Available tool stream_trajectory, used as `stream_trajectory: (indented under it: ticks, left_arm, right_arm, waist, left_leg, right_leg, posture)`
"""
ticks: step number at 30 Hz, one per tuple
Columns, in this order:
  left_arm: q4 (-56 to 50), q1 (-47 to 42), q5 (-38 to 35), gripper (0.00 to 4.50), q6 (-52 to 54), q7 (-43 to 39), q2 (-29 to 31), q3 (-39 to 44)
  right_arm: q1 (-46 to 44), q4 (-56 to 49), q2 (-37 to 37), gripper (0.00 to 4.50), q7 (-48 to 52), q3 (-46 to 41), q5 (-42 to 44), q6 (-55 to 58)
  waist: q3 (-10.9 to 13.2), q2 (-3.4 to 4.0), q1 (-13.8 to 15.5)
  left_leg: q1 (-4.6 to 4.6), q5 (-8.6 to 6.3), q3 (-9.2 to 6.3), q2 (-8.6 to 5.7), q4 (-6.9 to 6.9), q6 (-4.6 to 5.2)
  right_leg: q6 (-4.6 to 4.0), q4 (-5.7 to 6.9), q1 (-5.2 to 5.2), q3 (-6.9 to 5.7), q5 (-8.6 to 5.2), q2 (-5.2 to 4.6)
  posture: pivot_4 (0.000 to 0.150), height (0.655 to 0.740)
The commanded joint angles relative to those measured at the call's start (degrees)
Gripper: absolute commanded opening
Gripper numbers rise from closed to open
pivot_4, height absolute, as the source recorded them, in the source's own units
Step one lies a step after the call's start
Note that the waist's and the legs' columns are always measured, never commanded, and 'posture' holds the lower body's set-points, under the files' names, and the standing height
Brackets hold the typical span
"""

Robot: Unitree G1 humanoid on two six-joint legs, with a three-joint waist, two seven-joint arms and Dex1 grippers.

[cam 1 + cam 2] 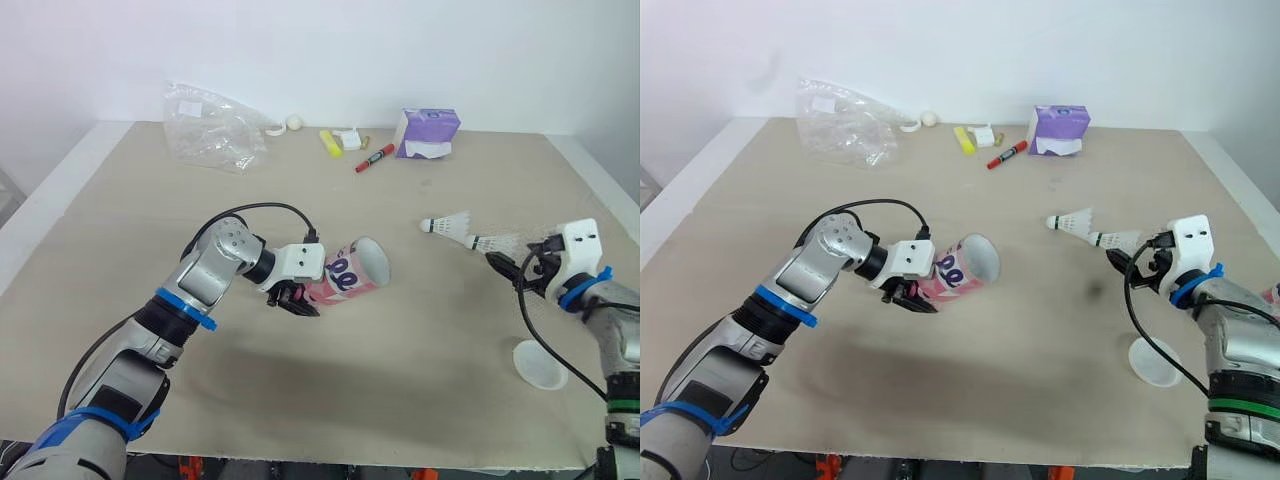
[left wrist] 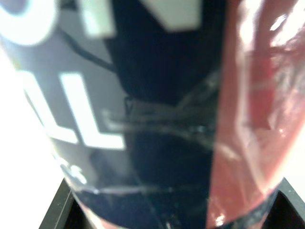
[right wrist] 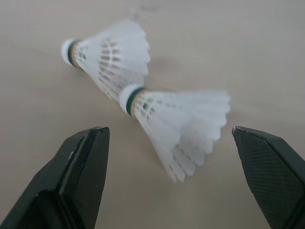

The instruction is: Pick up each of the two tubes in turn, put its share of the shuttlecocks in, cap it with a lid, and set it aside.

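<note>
Left gripper (image 1: pixel 292 298) is clamped on the pink tube (image 1: pixel 350 270), holding it tilted over the middle of the table (image 1: pixel 400 400), its open mouth turned toward the right edge. Over by that right edge, the right gripper (image 1: pixel 505 262) has its fingers spread wide. Two white shuttlecocks lie on the surface right in front of it. The nearer shuttlecock (image 3: pixel 176 129) sits just ahead of the gap, cork pointing away, and the farther shuttlecock (image 3: pixel 107 57) touches it. A white lid (image 1: pixel 540 362) lies flat near the front right corner.
</note>
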Motion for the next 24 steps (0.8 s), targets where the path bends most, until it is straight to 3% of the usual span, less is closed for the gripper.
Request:
stream_trajectory:
  ticks: [1,13,17,23,24]
  left_arm:
    - [-1.4,1.7,-0.2,2.57,1.0,-0.5,-0.3,-2.0]
    - [-1.8,2.0,-0.2,2.57,1.3,0.1,-0.1,-2.1]
    - [-1.9,2.1,-0.4,2.57,1.4,0.3,-0.1,-2.0]
    - [-2.3,2.6,-0.4,2.57,1.6,0.3,0.1,-2.1]
    - [-2.3,2.6,-0.4,2.57,1.6,0.3,0.0,-2.1]
  right_arm:
    - [-2.0,2.7,-0.1,4.42,0.1,-0.7,-0.3,-1.7]
    - [-5.2,3.8,2.0,4.42,2.4,0.1,0.0,-0.9]
    - [-5.9,4.7,2.7,3.14,2.3,0.3,-0.3,-1.0]
    - [-7.0,6.8,3.1,0.04,1.4,-0.3,-0.6,-1.7]
    - [-7.1,7.0,3.1,0.04,1.4,-0.3,-0.6,-1.8]
  waist:
    - [0.0,0.00,0.0]
    - [0.0,0.01,-0.3]
    - [0.0,0.01,-0.3]
    - [0.0,0.02,-0.3]
    - [0.0,0.02,-0.3]
  left_leg:
    - [0.00,0.00,0.01,0.00,0.00,0.00]
    - [0.01,-0.01,0.01,0.00,0.00,0.01]
    - [0.01,-0.01,0.02,-0.01,0.00,0.01]
    - [0.02,-0.01,0.02,-0.01,0.00,0.01]
    - [0.02,-0.01,0.03,-0.01,0.00,0.01]
  right_leg:
    - [0.00,0.00,0.00,0.01,0.00,0.00]
    - [0.02,0.00,0.01,0.02,0.02,0.00]
    - [0.03,0.00,0.01,0.03,0.02,-0.02]
    - [0.04,0.00,0.02,0.03,0.04,-0.02]
    - [0.04,0.00,0.02,0.04,0.03,-0.02]
  posture:
    - [0.150,0.7400]
    - [0.150,0.7400]
    - [0.150,0.7400]
    - [0.150,0.7400]
    - [0.150,0.7400]
